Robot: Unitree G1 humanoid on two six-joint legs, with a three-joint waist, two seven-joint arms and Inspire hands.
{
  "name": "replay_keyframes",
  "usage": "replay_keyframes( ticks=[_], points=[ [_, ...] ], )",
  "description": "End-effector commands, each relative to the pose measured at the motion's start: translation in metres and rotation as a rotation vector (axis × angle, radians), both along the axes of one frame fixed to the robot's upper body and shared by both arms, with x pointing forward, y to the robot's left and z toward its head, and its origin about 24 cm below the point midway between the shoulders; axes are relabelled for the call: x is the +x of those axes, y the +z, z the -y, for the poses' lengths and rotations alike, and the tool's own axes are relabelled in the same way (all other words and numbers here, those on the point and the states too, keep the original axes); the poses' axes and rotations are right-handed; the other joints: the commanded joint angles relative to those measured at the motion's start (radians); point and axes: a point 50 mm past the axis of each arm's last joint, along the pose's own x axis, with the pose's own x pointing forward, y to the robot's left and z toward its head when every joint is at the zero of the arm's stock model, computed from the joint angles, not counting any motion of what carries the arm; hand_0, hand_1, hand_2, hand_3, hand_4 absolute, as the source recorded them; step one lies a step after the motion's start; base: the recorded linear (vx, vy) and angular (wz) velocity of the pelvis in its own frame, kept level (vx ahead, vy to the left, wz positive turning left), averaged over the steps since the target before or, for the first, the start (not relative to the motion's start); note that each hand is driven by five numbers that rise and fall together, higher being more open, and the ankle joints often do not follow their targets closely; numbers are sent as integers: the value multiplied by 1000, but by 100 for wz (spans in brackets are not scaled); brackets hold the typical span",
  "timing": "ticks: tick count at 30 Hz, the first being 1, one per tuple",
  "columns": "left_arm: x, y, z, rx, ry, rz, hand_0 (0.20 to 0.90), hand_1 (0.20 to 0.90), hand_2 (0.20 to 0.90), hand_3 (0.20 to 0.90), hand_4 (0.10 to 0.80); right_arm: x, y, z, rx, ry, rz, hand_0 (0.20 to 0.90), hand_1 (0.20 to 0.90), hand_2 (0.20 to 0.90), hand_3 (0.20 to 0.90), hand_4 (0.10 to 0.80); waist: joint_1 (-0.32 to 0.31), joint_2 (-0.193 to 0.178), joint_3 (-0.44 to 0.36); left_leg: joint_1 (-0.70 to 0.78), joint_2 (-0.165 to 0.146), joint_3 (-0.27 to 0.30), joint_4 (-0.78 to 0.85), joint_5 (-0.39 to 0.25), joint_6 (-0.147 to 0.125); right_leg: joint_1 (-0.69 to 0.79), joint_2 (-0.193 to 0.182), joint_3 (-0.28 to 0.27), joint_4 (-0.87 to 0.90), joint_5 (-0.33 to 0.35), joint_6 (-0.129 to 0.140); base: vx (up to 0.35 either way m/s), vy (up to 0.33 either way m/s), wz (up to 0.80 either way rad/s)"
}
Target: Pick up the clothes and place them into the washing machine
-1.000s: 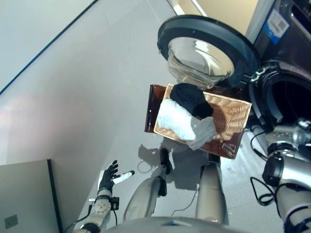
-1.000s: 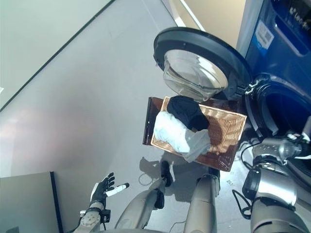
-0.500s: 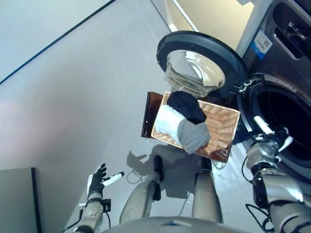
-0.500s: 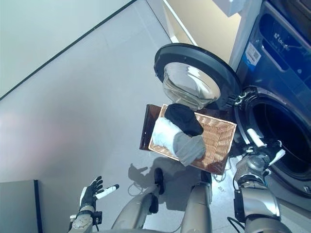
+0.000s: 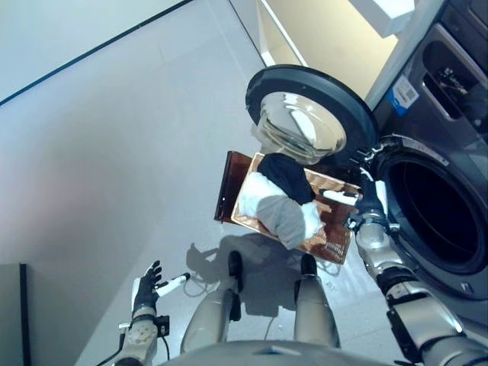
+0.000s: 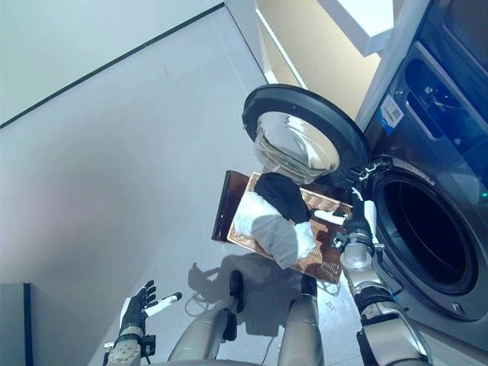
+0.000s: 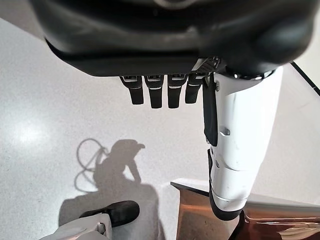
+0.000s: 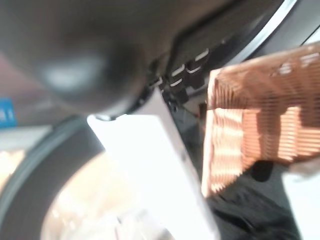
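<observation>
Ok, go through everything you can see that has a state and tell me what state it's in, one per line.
Washer door: swung fully open.
Drum: open, looks empty.
Basket: on a brown stand before the washer, holding clothes.
Black garment: piled on top in the basket.
White garment: heaped, draping over the basket's near edge.
Right hand: open, over the basket's far end, holding nothing.
Left hand: open, idle, low beside the robot.

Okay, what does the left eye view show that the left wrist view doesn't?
Only the left eye view shows the washing machine with its open door, the clothes piled in the basket, and the right hand over the basket's far side. Only the left wrist view shows the left hand's fingers up close, straight and empty. Both show the left hand, the grey floor and part of the brown stand.
</observation>
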Motion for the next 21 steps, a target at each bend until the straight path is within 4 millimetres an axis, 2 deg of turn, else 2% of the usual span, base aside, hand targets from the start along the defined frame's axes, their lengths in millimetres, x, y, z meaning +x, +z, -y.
replay_keyframes(
  ticks=[1, 5, 6, 9, 13, 21],
  points=[
    [-1, 14, -42, 107, 79, 53, 900, 900, 900, 900, 800, 15, 28, -13, -78, 145, 122, 900, 900, 900, 900, 800, 3, -31, -34, -26, -32, -8, 47, -53, -15, 99, 17, -29, -248, 131, -43, 14, -5, 5],
    [0, 15, -43, 104, 72, 56, 900, 900, 900, 900, 800, 17, 29, -19, -147, 244, 93, 900, 900, 900, 900, 800, 9, -34, -37, -21, -32, -11, 43, -52, -16, 106, 18, -32, -249, 129, -42, 25, -11, 5],
    [-2, 15, -44, 100, 70, 48, 900, 900, 900, 900, 800, 17, 31, -28, -145, 324, 92, 900, 900, 900, 900, 800, 13, -40, -42, -17, -29, -14, 40, -52, -17, 113, 18, -36, -251, 126, -42, 35, -20, 4],
    [-5, 13, -43, 88, 64, 35, 900, 900, 900, 900, 800, 16, 32, -37, -150, 409, 87, 900, 900, 900, 900, 800, 17, -47, -48, -8, -29, -16, 39, -55, -17, 119, 19, -35, -250, 124, -41, 38, -15, 3],
    [-5, 13, -43, 82, 54, 36, 900, 900, 900, 900, 800, 18, 32, -40, -208, 484, 49, 900, 900, 900, 900, 800, 24, -50, -52, -4, -30, -15, 43, -60, -16, 125, 18, -33, -250, 122, -40, 0, 0, 0],
    [0, 14, -40, 65, 24, 46, 900, 900, 900, 900, 800, 26, 33, -40, -230, 499, 10, 900, 900, 900, 900, 800, 37, -36, -47, -28, -33, -17, 50, -55, -12, 97, 16, -33, -246, 126, -42, -8, 5, 0]
  ],
)
